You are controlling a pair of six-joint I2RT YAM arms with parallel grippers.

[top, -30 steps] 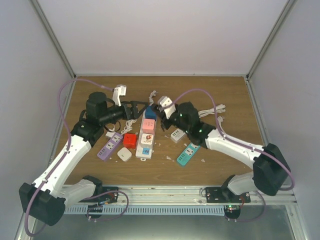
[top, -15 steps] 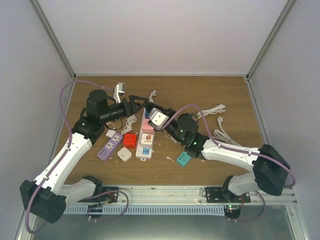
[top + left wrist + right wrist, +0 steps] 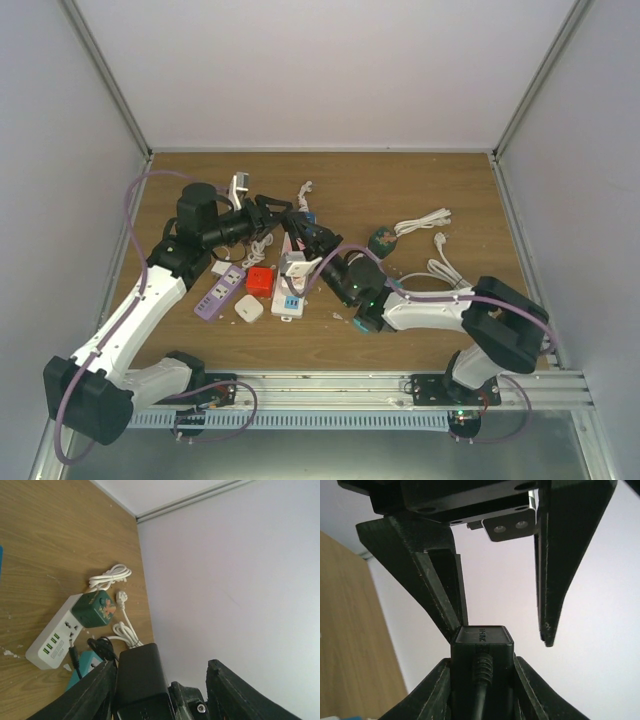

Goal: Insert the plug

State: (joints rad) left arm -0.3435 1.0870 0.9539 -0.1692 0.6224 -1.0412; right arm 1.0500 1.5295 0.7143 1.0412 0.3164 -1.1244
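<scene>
the right gripper (image 3: 481,692) is clamped on a black plug (image 3: 482,642), its cord running down between the jaws. it holds the plug up off the table (image 3: 450,185) with the head end left exposed. the left gripper (image 3: 159,667) stands about half open astride that end. in the right wrist view one of its fingers (image 3: 437,590) sits against the plug's corner and the other hangs clear with a gap showing, so it has no grip yet. this reads as a hand-over in the air, probably to retake the plug at a better angle for a socket; i cannot tell which way the prongs face.

both wrists meet above the cluster left of centre: a white power strip (image 3: 288,295), a purple power strip (image 3: 220,293), and a red cube adapter (image 3: 260,281) between them. a teal power strip (image 3: 365,322) lies partly under the right arm. a green cube adapter (image 3: 97,609) sits on a white strip with green ports (image 3: 50,645), near coiled white cables (image 3: 425,220).

bare wood lies toward the back wall and the far right corner. the left wall runs close along the left arm.
</scene>
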